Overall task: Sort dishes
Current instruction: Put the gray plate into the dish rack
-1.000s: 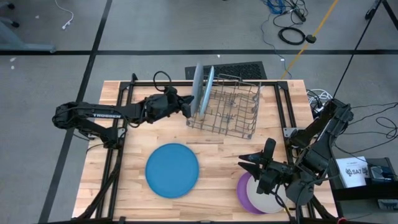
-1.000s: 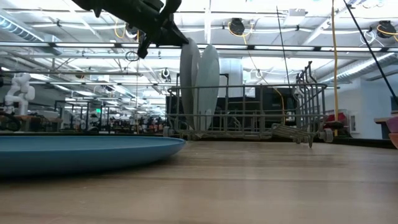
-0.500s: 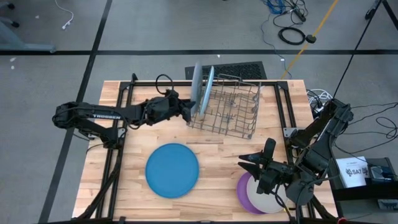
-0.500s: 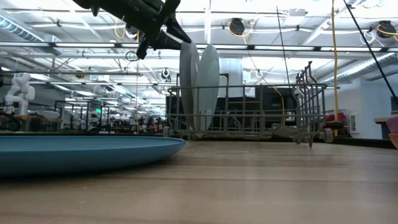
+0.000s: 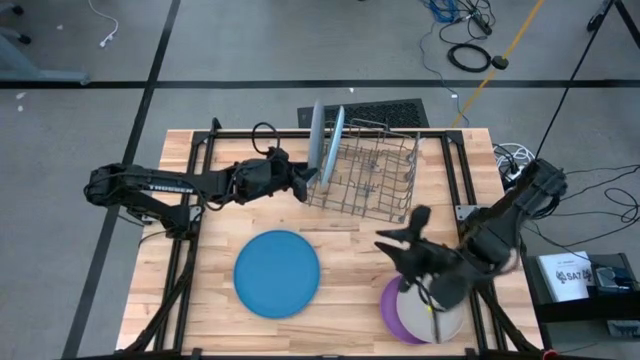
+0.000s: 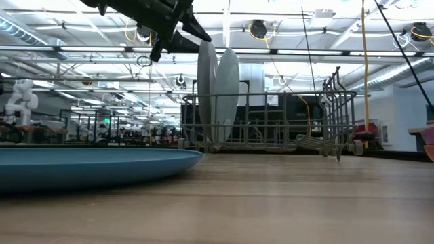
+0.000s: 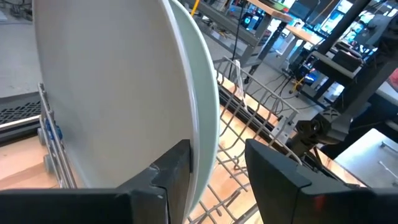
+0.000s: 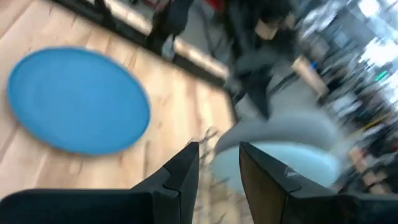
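1. Left claw (image 5: 303, 184) is sitting at the rack's (image 5: 370, 185) left end, fingers parted around the rim of the grey plate (image 5: 317, 143). In the left wrist view there is a gap on both sides of the rim, so it is gripping nothing.
2. Grey plate is standing on edge in the rack's left end slot, with the light blue plate (image 5: 337, 140) upright just beside it, one slot further in.
3. Key relation: both racked plates are lying straight ahead of the left claw, edge-on, faces parallel to its fingers. Pulling straight back along the plate's plane is looking like the clean exit.
4. Blue plate (image 5: 277, 273) is lying flat on the surface (image 5: 352, 270), front centre, between the two arms. I judge the left arm to be slightly nearer; the right wrist view also has the plate in sight.
5. Right claw (image 5: 400, 244) is hovering empty, fingers part open, just above and left of the purple plate (image 5: 392, 303), which has a beige one (image 5: 440, 322) stacked on it at the front right.
6. Risk: a sideways drift on retreat could be tipping the grey plate.
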Controlling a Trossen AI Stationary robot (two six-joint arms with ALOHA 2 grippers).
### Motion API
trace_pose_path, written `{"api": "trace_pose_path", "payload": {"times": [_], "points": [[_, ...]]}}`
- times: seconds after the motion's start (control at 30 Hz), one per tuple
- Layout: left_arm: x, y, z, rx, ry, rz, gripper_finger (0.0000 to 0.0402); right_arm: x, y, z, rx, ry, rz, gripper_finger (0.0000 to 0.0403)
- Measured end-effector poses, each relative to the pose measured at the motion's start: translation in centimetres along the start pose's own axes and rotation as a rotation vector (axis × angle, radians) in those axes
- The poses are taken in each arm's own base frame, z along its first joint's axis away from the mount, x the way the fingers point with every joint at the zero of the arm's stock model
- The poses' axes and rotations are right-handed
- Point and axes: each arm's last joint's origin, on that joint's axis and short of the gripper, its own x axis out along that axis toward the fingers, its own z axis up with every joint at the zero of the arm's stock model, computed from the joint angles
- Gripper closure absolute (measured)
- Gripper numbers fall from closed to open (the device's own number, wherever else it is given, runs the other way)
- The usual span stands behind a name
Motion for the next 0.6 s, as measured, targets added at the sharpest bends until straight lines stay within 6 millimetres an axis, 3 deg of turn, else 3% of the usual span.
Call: {"api": "trace_pose_path", "payload": {"times": [0.33,0.6], "points": [[0.0,0.0,0.0,-0.003,-0.001,0.001,0.0247,8.4,-2.0,-5.0,0.139,0.268,0.169,0.0258],[0.0,0.0,0.0,-0.025,-0.001,0.001,0.0247,12.2,-4.5,-7.8,0.25,0.359,0.28,0.0208]]}}
